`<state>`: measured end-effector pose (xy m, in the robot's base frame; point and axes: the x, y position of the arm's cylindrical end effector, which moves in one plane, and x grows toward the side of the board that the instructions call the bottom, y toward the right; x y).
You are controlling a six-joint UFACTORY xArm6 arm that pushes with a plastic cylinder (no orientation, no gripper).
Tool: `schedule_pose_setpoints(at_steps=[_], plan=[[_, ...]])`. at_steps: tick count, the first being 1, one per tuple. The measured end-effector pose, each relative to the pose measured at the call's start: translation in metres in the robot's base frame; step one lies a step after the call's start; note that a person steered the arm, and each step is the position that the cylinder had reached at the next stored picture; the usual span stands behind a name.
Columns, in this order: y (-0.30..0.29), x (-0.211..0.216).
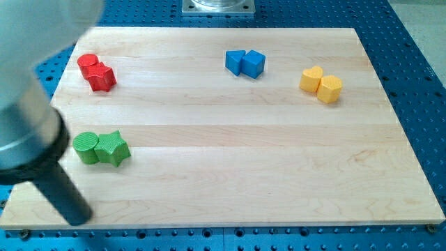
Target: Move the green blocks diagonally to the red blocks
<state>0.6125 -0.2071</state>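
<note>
So my tip [78,217] is the blunt bottom end of a smooth, dark, matte rod, parked near the view's bottom-left corner of the pale wooden board [279,174]. There are no jaws on it at all, just a plain rod, and it's not touching any block.

Using my tip as the anchor: just above it and a bit to the view's right sit the ridged green plastic cylinder [86,147] and the green plastic star block [113,148], pressed side by side. Both look glossy, with fine grooves on top.

Further up from my tip are the red plastic cylinder [88,64] and red star-like block [102,77], touching. Far off to the view's upper right: two blue blocks [244,63], then two yellow blocks [320,83]. Blue perforated metal table [418,42] all around.
</note>
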Motion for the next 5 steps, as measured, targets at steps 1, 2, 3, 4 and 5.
schedule_pose_setpoints(at_steps=[1,2,3,4,5], plan=[[-0.015,0.005],[-0.006,-0.015],[0.061,-0.081],[0.082,-0.127],[0.042,-0.082]])
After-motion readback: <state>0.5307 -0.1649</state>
